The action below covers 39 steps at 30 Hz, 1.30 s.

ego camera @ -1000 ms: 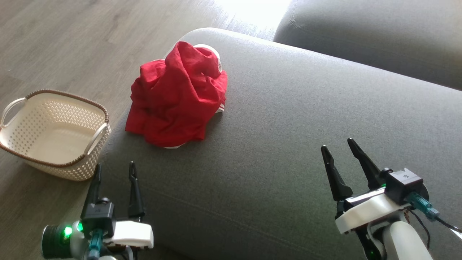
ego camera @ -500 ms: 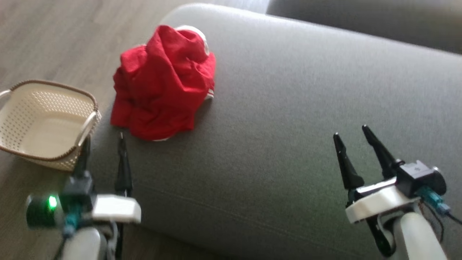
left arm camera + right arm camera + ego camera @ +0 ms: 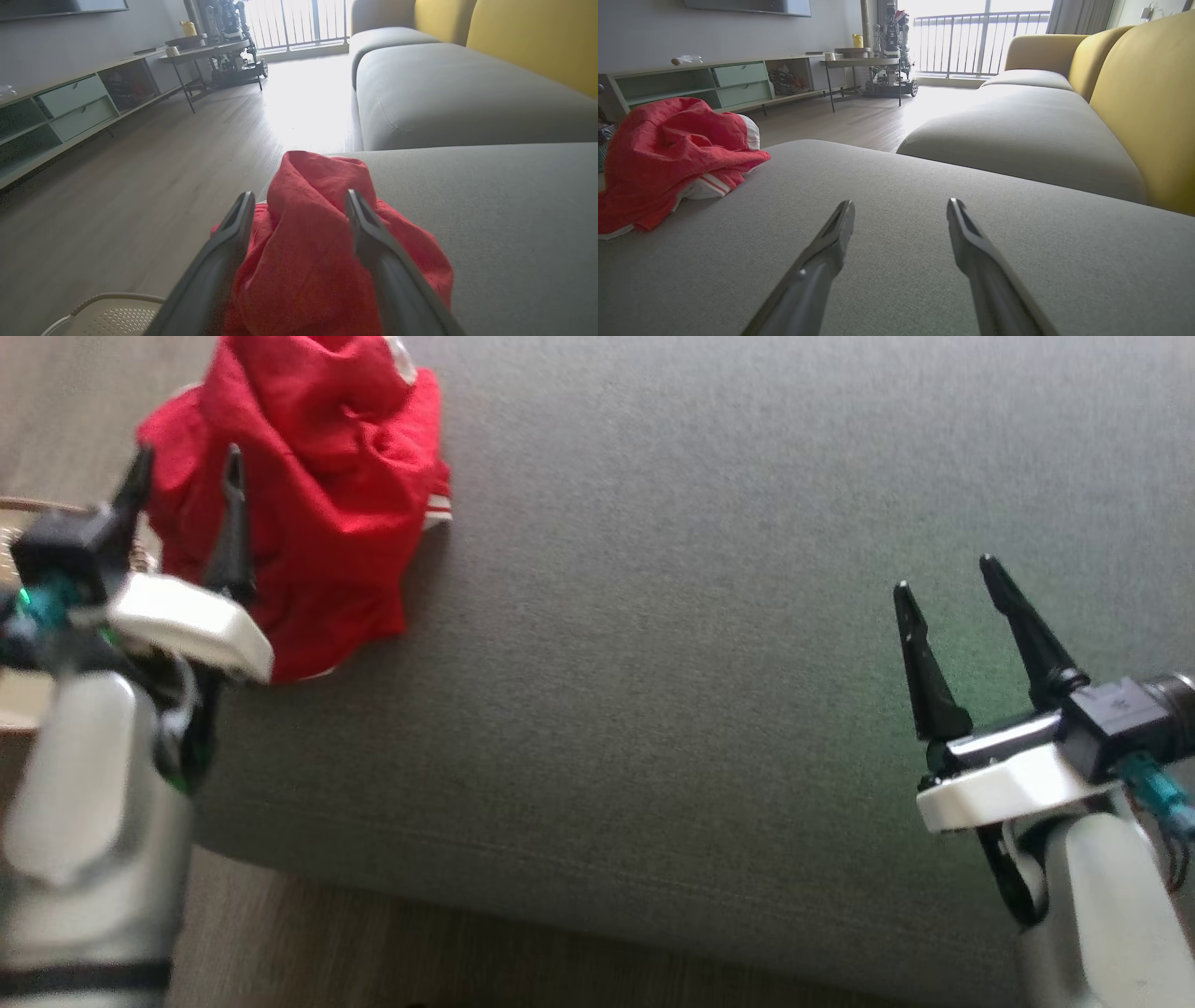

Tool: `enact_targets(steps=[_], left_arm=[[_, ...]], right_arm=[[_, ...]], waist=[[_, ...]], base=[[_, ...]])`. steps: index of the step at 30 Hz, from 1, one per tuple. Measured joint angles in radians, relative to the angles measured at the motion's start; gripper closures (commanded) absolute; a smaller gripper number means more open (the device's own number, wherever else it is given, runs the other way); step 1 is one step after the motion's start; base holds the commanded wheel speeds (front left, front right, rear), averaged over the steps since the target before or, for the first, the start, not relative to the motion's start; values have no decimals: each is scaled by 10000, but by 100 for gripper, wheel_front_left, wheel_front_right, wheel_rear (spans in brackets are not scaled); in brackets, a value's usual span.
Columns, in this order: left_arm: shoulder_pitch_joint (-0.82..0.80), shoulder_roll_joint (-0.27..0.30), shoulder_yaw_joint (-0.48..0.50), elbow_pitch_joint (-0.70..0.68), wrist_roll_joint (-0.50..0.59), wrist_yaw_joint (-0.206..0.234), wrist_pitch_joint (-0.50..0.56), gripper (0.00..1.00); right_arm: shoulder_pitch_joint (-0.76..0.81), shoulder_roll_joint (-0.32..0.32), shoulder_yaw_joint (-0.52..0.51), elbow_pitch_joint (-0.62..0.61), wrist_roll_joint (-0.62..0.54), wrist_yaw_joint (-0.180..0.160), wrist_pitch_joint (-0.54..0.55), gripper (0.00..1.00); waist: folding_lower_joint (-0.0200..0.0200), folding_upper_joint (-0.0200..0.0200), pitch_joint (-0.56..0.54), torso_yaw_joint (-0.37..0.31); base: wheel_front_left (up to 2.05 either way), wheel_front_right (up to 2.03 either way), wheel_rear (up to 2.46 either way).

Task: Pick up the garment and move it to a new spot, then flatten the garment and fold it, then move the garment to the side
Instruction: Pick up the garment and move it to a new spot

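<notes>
Head view: rumpled red garment (image 3: 345,476); left claw (image 3: 187,457) spread, perhaps touching.

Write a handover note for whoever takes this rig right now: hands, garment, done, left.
Left hand: open, lined up on the crumpled red fabric garment, not closed on it; contact unclear.
Right hand: open, holding nothing, over the grey fabric sofa cushion, well apart from the garment.
Garment: bunched in a heap at the cushion's left end.
Done: nothing; no grasp yet.
Left: grasp, move to a new spot, flatten, fold, move aside.
</notes>
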Motion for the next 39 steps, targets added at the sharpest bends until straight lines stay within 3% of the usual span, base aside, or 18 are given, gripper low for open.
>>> enact_targets(steps=[9,15,16,17,18,23,30,39], left_arm=[[-2055,334,-61,2464,-123,-318,932,0],[-2619,573,-109,3632,111,-10,1327,0],[-2619,573,-109,3632,111,-10,1327,4],[-2687,560,-121,3766,109,-21,1388,64],[-2748,546,-127,3902,96,-33,1413,100],[-2777,522,-155,4305,-27,-213,1294,100],[-3046,548,111,3977,-169,84,-489,100],[-3260,830,869,1166,-280,656,-993,100]], right_arm=[[-439,-17,2,-282,-21,0,13,0],[-438,-29,-4,-288,-123,0,13,0],[-438,-29,-4,-288,-123,0,13,0],[-438,-29,-10,-286,-165,0,13,0],[-438,-29,-15,-286,-171,0,13,0],[-438,-29,-19,-257,-217,0,13,0],[-437,-31,2,52,-224,0,0,0],[-415,-29,98,587,368,0,-105,0]], waist=[[-1,0,725,-541],[-1,0,798,-635],[-1,0,798,-635],[-1,0,791,-632],[-2,0,783,-625],[-1,0,705,-568],[-1,0,278,-520],[-2,0,-827,-654]], base=[[0,0,0],[0,0,0],[0,0,0],[0,0,0],[0,0,0],[0,0,0],[0,0,0],[0,0,0]])
